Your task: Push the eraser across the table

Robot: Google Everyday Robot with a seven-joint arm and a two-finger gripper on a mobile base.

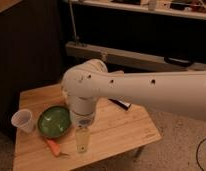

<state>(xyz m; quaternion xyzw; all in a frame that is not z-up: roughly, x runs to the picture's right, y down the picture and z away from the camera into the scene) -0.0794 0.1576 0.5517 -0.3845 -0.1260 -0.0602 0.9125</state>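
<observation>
The eraser (121, 104), a small black block with a white strip, lies on the light wooden table (131, 132) near its far right side, partly hidden behind my white arm. My arm reaches in from the right and bends down over the middle of the table. The gripper (83, 140) points down at the table's front part, left of and nearer than the eraser, well apart from it.
A green bowl (53, 121) sits left of the gripper. A white cup (23, 120) stands at the table's left edge. An orange carrot-like thing (54, 147) lies near the front left. A dark shelf unit stands behind the table.
</observation>
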